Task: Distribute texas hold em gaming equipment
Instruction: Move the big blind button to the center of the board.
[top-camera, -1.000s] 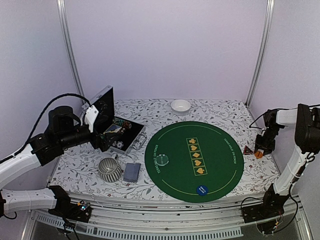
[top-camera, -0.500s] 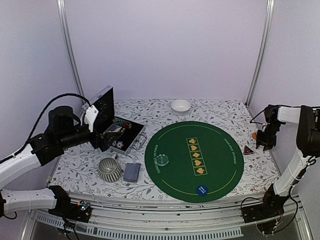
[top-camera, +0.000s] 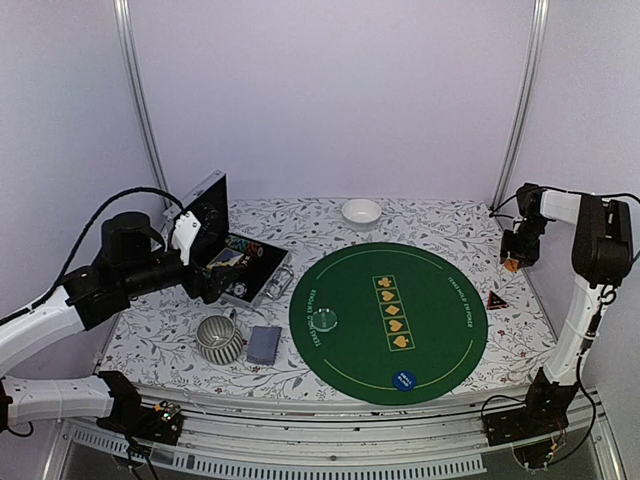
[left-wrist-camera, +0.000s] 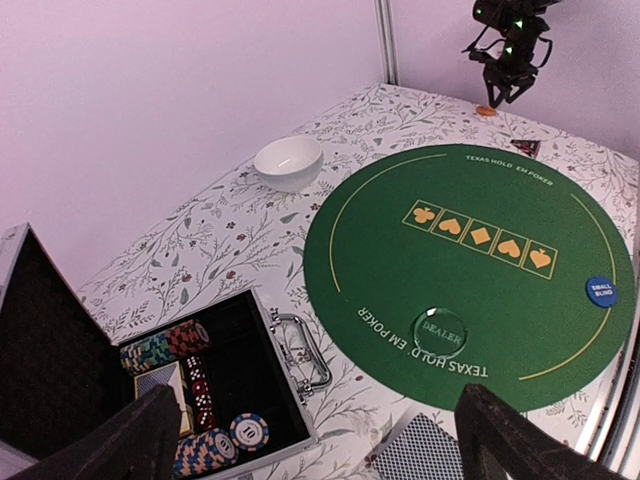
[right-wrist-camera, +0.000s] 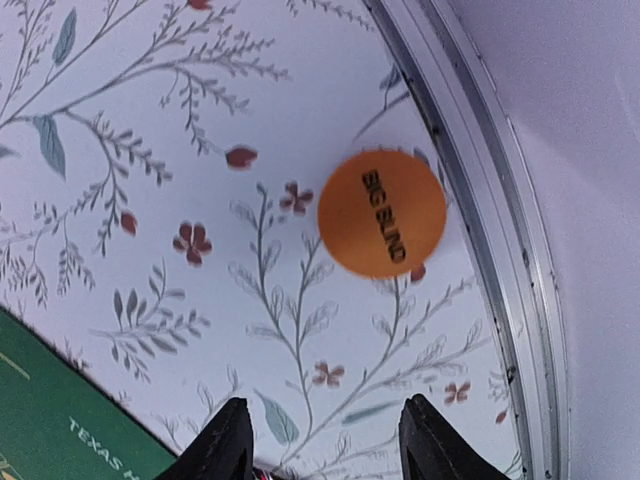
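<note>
Right wrist: lettering on orange button (right-wrist-camera: 381, 212)

A round green felt mat (top-camera: 440, 300) lies on the floral-cloth desk (top-camera: 450, 225), an open metal case (top-camera: 210, 195) left of it, a small white bowl (top-camera: 361, 212) behind. Before the case stands a ribbed grey mug (top-camera: 219, 338), a grey-blue folded cloth (top-camera: 264, 344) just right of it. On the mat lie a clear round button (top-camera: 326, 320) and a blue round button (top-camera: 403, 380); right of it, a red triangular marker (top-camera: 496, 299) and an orange round button (right-wrist-camera: 381, 212).
</note>
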